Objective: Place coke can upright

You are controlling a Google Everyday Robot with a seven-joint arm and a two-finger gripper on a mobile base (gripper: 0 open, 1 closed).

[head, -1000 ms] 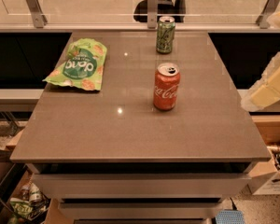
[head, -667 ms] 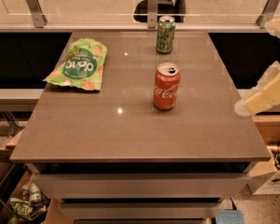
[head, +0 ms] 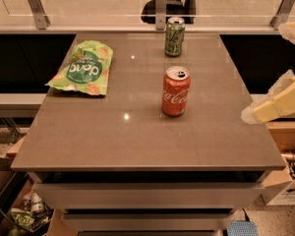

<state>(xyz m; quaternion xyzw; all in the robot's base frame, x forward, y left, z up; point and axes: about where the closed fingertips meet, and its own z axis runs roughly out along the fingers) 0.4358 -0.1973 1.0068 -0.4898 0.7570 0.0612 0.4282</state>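
Note:
The red coke can [head: 175, 91] stands upright near the middle of the grey table [head: 137, 141], silver top with pull tab facing up. My gripper [head: 266, 73] is at the right edge of the view, beyond the table's right side and clear of the can. One cream finger [head: 275, 104] reaches toward the table's right edge. The other finger [head: 292, 32] shows higher up at the far right. The fingers are wide apart with nothing between them.
A green can [head: 174, 36] with a silver top stands upright at the back of the table. A green snack bag [head: 82, 68] lies at the back left. A glass railing [head: 88, 6] runs behind the table. Boxes and clutter sit on the floor at both sides.
My gripper has moved left, further into view toward the table's right edge. The coke can, green can and bag have not moved.

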